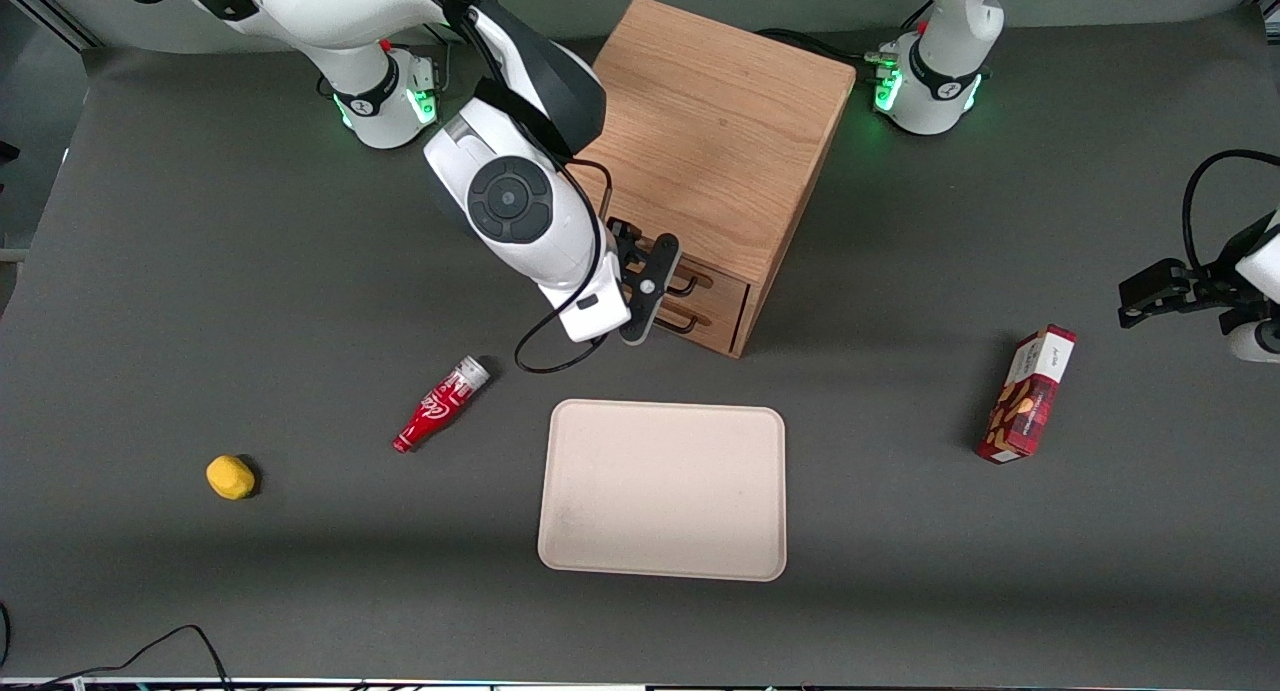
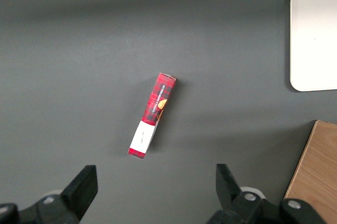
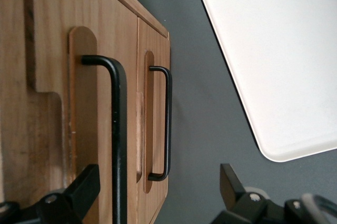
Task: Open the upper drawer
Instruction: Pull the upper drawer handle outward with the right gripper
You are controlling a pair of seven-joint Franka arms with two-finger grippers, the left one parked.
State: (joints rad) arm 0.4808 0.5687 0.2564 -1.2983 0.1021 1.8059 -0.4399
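The wooden cabinet point(image 1: 720, 121) stands at the back middle of the table with its two drawers facing the front camera. The upper drawer point(image 1: 722, 279) looks flush with the cabinet front, and its black wire handle point(image 1: 686, 285) sits above the lower drawer's handle point(image 1: 690, 323). My right gripper point(image 1: 648, 293) is open directly in front of the drawers, above handle height. In the right wrist view the upper drawer's handle point(image 3: 118, 129) runs between the spread fingers of the gripper point(image 3: 158, 195), close to one finger point(image 3: 84, 184). The lower handle point(image 3: 167, 124) lies beside it.
A beige tray point(image 1: 662, 561) lies on the table in front of the cabinet, nearer the front camera, and also shows in the right wrist view point(image 3: 274, 66). A red bottle point(image 1: 440, 404) and a yellow lemon point(image 1: 230, 476) lie toward the working arm's end. A red snack box point(image 1: 1028, 394) lies toward the parked arm's end.
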